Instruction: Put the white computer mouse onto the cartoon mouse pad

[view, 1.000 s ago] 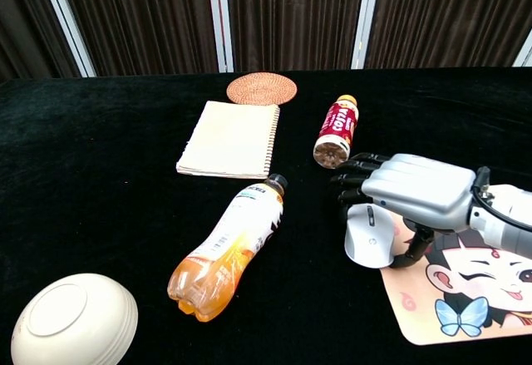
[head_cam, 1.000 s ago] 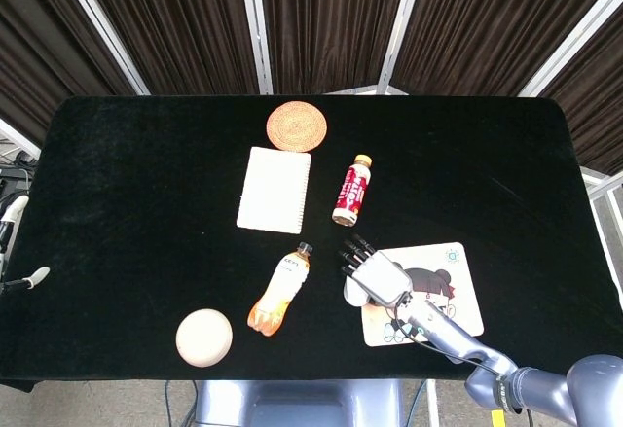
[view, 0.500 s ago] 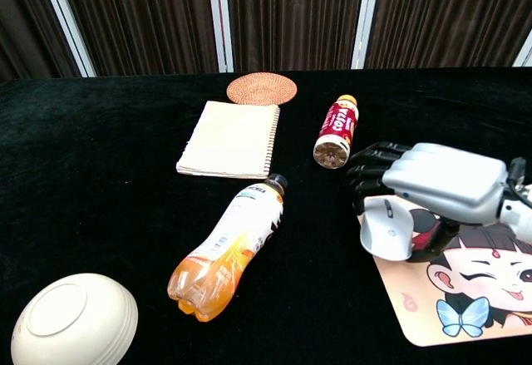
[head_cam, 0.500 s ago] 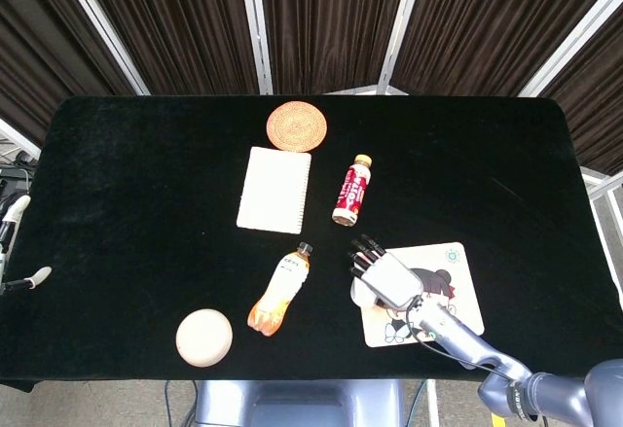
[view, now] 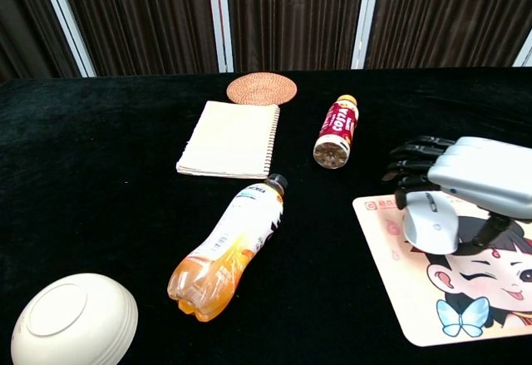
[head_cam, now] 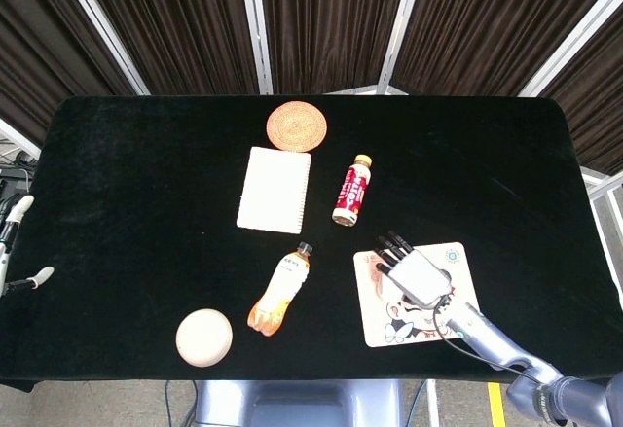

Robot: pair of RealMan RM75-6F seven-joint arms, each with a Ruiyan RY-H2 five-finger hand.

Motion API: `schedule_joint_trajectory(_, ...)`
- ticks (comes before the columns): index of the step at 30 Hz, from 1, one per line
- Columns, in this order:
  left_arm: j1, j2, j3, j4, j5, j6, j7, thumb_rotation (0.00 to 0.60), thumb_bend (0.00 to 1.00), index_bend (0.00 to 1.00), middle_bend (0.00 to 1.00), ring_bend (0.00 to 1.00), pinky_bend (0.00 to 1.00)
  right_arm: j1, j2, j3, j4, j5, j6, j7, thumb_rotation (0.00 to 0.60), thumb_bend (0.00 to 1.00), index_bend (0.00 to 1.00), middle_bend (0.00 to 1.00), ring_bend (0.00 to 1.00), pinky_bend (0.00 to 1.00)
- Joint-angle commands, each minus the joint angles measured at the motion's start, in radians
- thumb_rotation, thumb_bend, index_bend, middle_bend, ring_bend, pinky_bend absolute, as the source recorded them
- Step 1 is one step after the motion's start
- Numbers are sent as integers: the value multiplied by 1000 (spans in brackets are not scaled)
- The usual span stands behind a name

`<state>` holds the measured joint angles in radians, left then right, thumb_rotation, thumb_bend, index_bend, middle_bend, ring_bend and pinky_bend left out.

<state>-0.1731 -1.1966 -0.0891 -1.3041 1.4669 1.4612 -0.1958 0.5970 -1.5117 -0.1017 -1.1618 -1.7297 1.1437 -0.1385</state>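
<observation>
Though from the head view my right hand (head_cam: 417,273) hides the white computer mouse over the cartoon mouse pad (head_cam: 382,322), the chest view shows it gripping the mouse (view: 426,222) above the pad's far-left part, so I judge only lowering and release remain.

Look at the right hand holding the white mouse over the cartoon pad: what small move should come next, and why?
Probably lower and let go. The right hand holds the white mouse above the cartoon mouse pad, already inside its far-left part in the chest view. Whether the mouse touches the pad cannot be told, so easing it down before opening the fingers seems safest.
</observation>
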Motion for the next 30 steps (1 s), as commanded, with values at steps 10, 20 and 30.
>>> schedule_joint_trajectory(10,-3,-2,0,-8,6,0,15,600,91,0,0,0,0,-16,-14,-79,207,-148,137,83,600,217,567,153,0,0)
schedule_joint_trajectory(20,-7,-8,2,-11,8,-8,33,600,91,0,0,0,0,-27,-50,-123,298,-206,175,112,600,216,567,154,0,0)
schedule_joint_trajectory(30,-8,-9,3,-9,8,-11,33,600,91,0,0,0,0,-19,-74,-105,317,-201,167,64,600,138,362,59,0,0)
